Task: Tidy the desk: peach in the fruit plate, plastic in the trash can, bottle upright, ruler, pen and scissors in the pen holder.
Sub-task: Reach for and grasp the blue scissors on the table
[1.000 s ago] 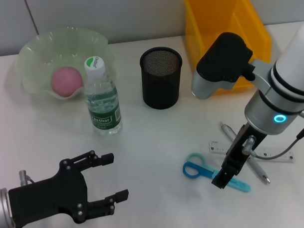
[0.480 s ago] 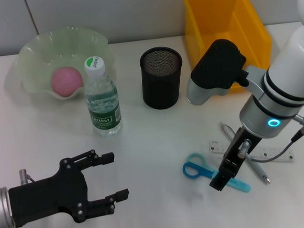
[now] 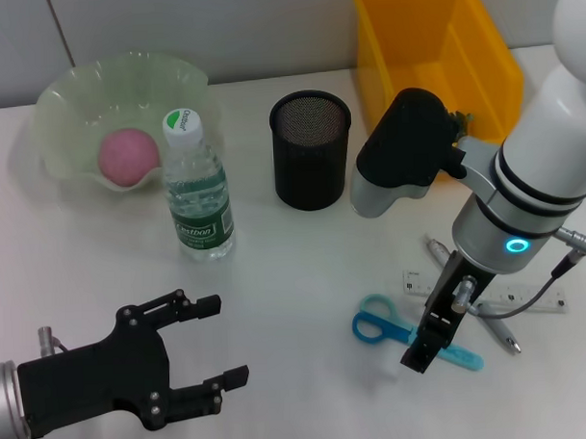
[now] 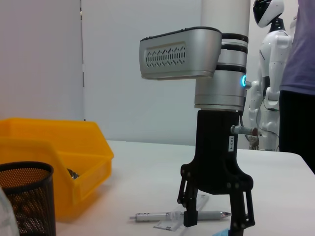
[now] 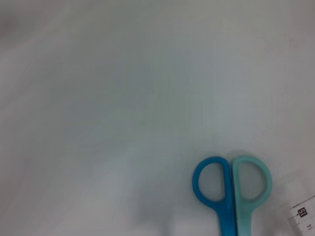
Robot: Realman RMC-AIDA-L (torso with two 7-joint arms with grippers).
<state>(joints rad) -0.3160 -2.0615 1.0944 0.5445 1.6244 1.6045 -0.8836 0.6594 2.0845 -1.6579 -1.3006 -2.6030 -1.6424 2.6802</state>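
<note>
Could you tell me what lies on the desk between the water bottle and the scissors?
Nothing: in the head view, the stretch of white desk between the upright water bottle and the blue scissors is bare. The black mesh pen holder stands off that line.

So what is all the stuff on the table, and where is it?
Plate: 1, pale green, far left.
Peach: 1, pink, in the plate.
Bottle: 1, clear, green label, upright by the plate.
Holder: 1, black mesh, centre.
Bin: 1, yellow, far right.
Scissors: 1, blue, near right, lying flat.
Ruler: 1, clear, right.
Pen: 1, silver, across the ruler.
Left pincer: black, open, near left.
Right pincer: black, open, above the scissors.
</note>
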